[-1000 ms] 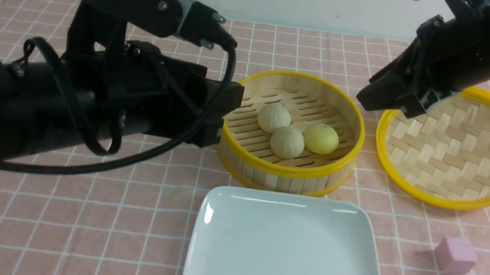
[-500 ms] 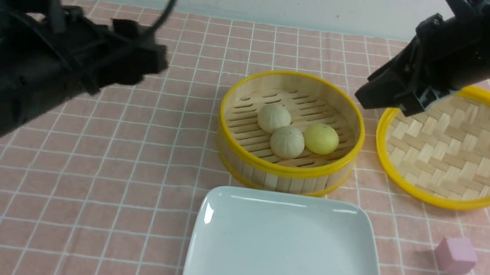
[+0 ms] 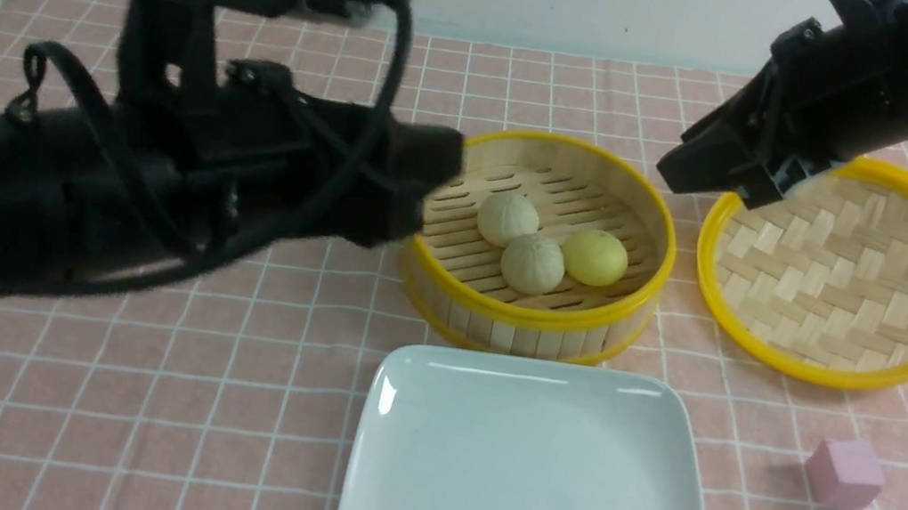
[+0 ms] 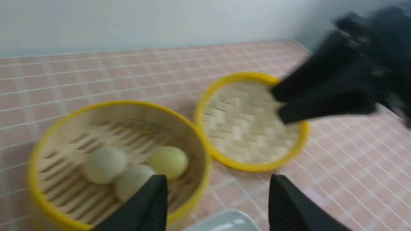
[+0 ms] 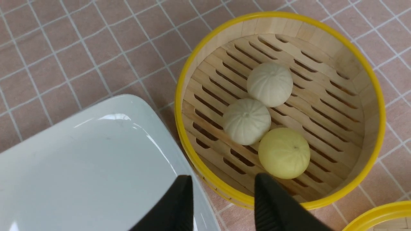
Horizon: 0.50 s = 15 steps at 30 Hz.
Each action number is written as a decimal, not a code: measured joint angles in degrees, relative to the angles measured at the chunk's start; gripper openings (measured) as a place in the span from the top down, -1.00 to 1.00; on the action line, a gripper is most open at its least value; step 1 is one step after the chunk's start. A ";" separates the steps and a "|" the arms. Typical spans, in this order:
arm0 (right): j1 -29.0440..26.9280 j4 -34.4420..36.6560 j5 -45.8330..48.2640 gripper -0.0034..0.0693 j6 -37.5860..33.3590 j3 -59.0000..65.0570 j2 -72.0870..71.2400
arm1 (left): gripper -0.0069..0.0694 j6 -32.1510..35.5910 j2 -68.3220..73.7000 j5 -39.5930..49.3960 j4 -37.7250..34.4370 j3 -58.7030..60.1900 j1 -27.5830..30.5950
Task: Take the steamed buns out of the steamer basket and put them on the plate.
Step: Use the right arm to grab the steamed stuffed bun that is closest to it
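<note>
1. Step in hand: the approach. No bun is lifted yet. The three buns [image 3: 533, 263] sit clustered in the steamer basket [image 3: 533, 325], and the plate [image 3: 528, 482] just in front holds none.
2. Left claw [image 4: 218, 179]: wide, empty, at the basket's left rim.
3. Right claw [image 5: 223, 178]: partly spread, empty, raised near the basket's far right rim.
4. Next move, probably: lower one claw over a single bun and close gently, leaving its neighbours undisturbed.

left arm [image 3: 65, 206] in from 9 o'clock, left gripper [image 4: 217, 184] wide apart, empty; right arm [image 3: 896, 69] from 1 o'clock, right gripper [image 5: 223, 179] parted, empty
</note>
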 joint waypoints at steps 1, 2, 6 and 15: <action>0.00 -0.01 0.00 0.11 0.00 0.00 0.00 | -0.33 -1.22 0.00 4.39 2.76 0.00 0.00; 0.00 -0.01 0.00 0.11 0.00 0.00 0.00 | -0.33 -3.10 0.00 9.13 6.78 0.00 0.00; 0.00 0.01 -0.11 0.11 0.00 0.00 0.00 | -0.33 -18.07 1.19 20.49 27.38 0.00 -0.05; 0.00 0.24 -0.71 0.11 -0.05 0.00 0.00 | -0.33 -63.89 3.99 22.55 69.55 0.00 -0.05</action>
